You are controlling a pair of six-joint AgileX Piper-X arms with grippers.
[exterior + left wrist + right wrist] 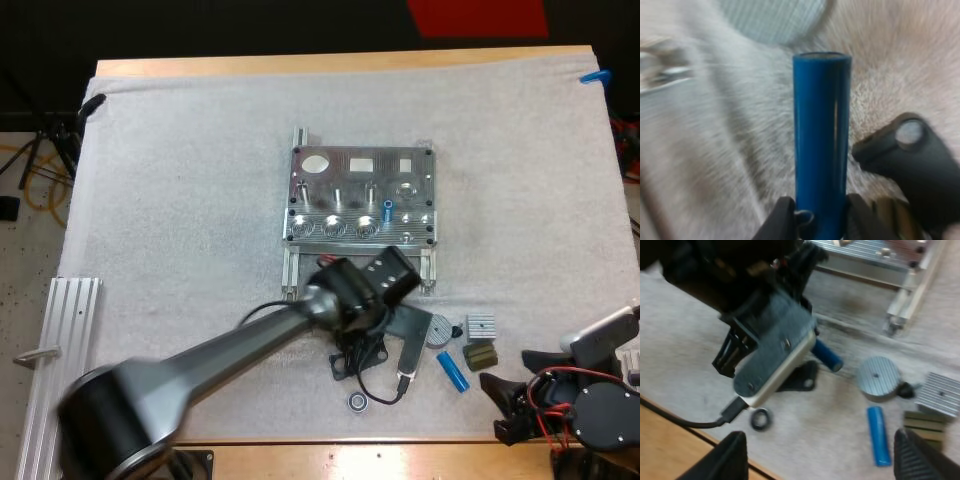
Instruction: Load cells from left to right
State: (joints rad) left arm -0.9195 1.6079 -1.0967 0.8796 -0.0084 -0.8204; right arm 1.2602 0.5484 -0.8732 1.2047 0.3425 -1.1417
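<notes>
The metal fixture (pixel 360 195) lies mid-mat, with one blue cylinder (pixel 388 210) standing in its front row of sockets. My left gripper (pixel 815 220) is shut on a second blue cylinder (pixel 821 145), its fingers pressing on the lower end from both sides. In the high view it hovers just in front of the fixture, over a black bracket (pixel 345 365). A third blue cylinder (pixel 452 370) lies loose on the mat to the right. My right gripper (pixel 827 460) stands open and clear above the mat's near right edge, with that loose cylinder (pixel 878 435) ahead of it.
Near the loose cylinder sit a round metal disc (pixel 437 330), a ribbed metal block (pixel 480 326) and a dark olive block (pixel 481 355). A small black ring (pixel 357 402) lies by the front edge. A ribbed aluminium rail (pixel 60 350) lies on the mat's left edge.
</notes>
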